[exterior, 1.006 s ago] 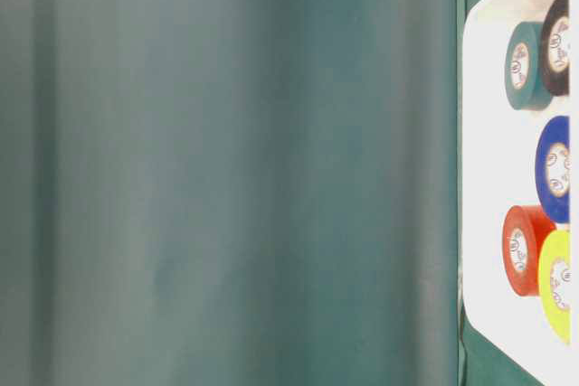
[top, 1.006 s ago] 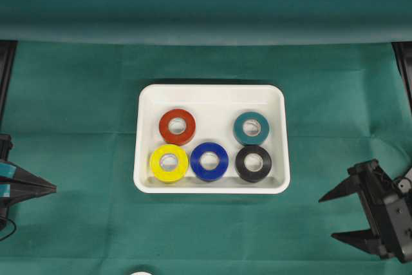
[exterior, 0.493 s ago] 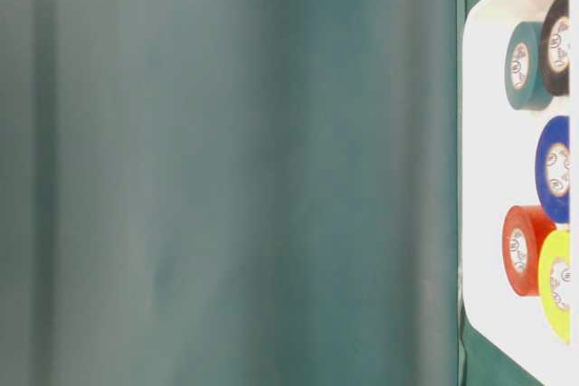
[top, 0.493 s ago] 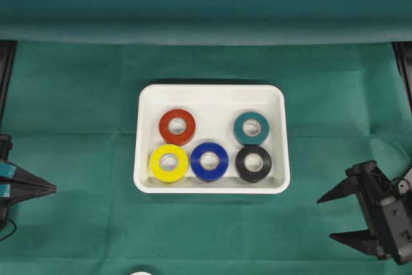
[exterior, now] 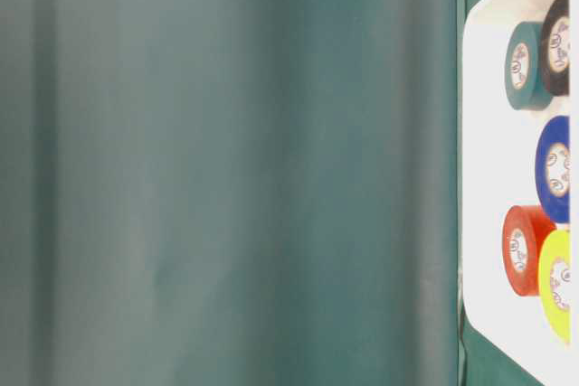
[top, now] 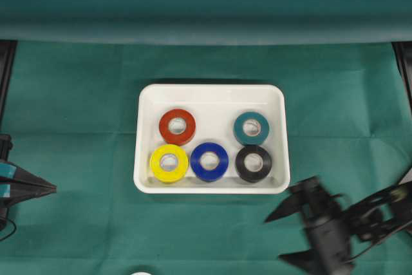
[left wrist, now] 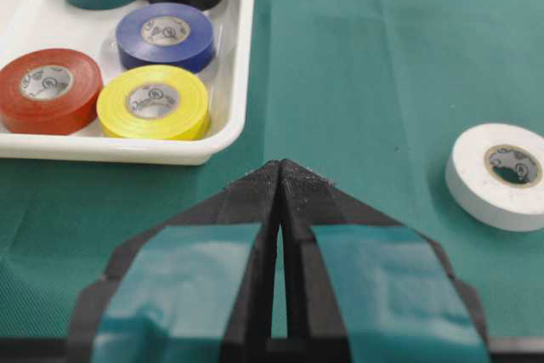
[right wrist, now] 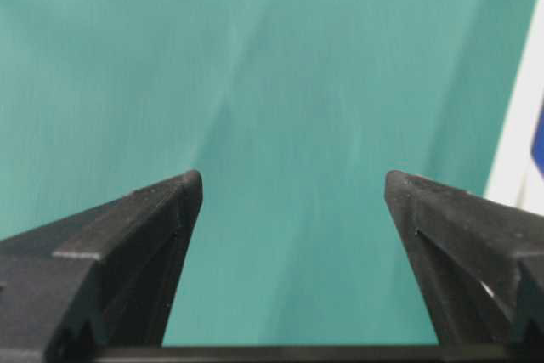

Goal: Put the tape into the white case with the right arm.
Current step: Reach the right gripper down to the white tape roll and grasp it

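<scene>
The white case sits mid-table and holds several tape rolls: red, yellow, blue, black and teal. A white tape roll lies on the cloth outside the case; in the overhead view only a sliver of it shows at the bottom edge. My right gripper is blurred, just in front of the case's right front corner, open and empty, with only cloth between its tips. My left gripper rests shut at the far left.
Green cloth covers the table and rises as a backdrop behind the case. The case's rim lies to the right of my left gripper. A strip of the case's edge shows at the right of the right wrist view.
My right gripper has swung left from the table's right edge toward the front of the case, still open. The left gripper and the rolls have not moved.
</scene>
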Controlling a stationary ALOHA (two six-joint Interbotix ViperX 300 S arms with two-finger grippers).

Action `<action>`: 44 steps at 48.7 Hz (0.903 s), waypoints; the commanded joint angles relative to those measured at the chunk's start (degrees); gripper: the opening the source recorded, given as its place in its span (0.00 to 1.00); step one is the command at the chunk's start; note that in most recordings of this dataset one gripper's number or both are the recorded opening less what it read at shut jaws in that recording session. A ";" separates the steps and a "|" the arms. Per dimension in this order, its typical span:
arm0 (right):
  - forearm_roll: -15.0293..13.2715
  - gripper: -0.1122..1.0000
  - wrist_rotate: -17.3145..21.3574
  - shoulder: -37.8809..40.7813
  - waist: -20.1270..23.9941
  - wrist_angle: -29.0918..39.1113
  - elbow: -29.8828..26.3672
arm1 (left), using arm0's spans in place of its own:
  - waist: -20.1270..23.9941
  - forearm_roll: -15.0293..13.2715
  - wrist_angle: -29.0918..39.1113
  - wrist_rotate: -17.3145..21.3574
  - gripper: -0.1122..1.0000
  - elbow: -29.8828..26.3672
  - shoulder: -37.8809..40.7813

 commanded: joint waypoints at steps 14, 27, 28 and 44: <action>0.09 0.70 -0.18 16.17 2.46 -1.49 -20.21 | 0.09 -0.09 -0.26 0.18 0.10 -0.79 0.44; 0.09 0.70 -0.18 24.52 4.39 -1.05 -31.90 | 0.09 -0.09 -0.26 0.18 0.10 -1.05 0.35; 0.00 0.70 -0.18 25.14 4.57 -0.97 -32.43 | 0.09 -0.09 -0.26 0.18 0.10 -1.05 0.35; 0.09 0.70 -0.18 29.97 5.62 0.79 -39.46 | 0.09 -0.09 -0.26 0.09 0.10 -1.05 0.35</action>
